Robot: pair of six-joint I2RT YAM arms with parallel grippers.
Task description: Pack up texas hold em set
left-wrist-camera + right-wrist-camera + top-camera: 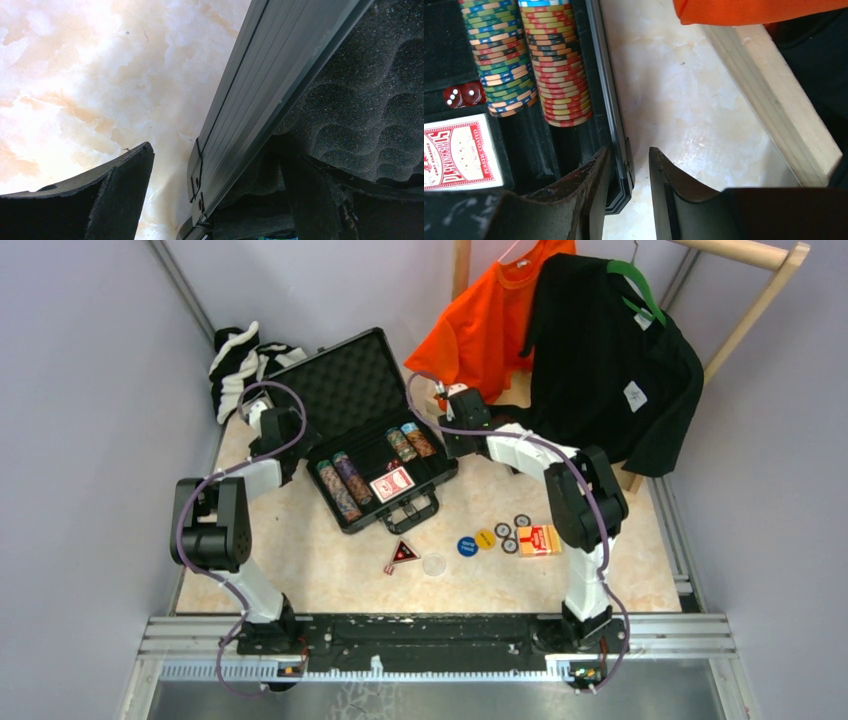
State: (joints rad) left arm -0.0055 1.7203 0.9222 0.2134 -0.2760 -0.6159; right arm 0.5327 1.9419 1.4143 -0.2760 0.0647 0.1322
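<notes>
**Fingers astride the case, loose pieces outside it**

Right gripper (pixel 629 152) fingers fill the front of the right wrist view. They are part-open and hold nothing. One finger sits inside the case (pixel 606 80) and the other hangs outside over the tabletop (pixel 330 585). The case's right wall runs between them, with a sliver of gap beside it. The left gripper (pixel 217 155) is spread wide and also empty, astride the metal edge of the lid (pixel 255 100), with one finger on the foam side.

The case lies open mid-tabletop. Inside are rows of chips (pixel 556 75), a deck (pixel 459 150) and two red dice (pixel 463 94). Outside, in front of it and nearer the right arm, lie:
- a second deck (pixel 539 540)
- three loose chips (pixel 503 530)
- a blue disc (pixel 467 546)
- a yellow disc (pixel 485 538)
- a clear disc (pixel 434 564)
- the triangle (pixel 403 553)

Packing looks about half done, so the lid should wait. The right gripper would do best to lift straight up off the wall before swinging, or it may drag the case. The boxed second deck looks the easiest grasp, taken across its narrow sides. The discs lie flat and thin, so they likely need fingertips set low at the rim, one disc at a time. The left gripper could steady the lid meanwhile.
</notes>
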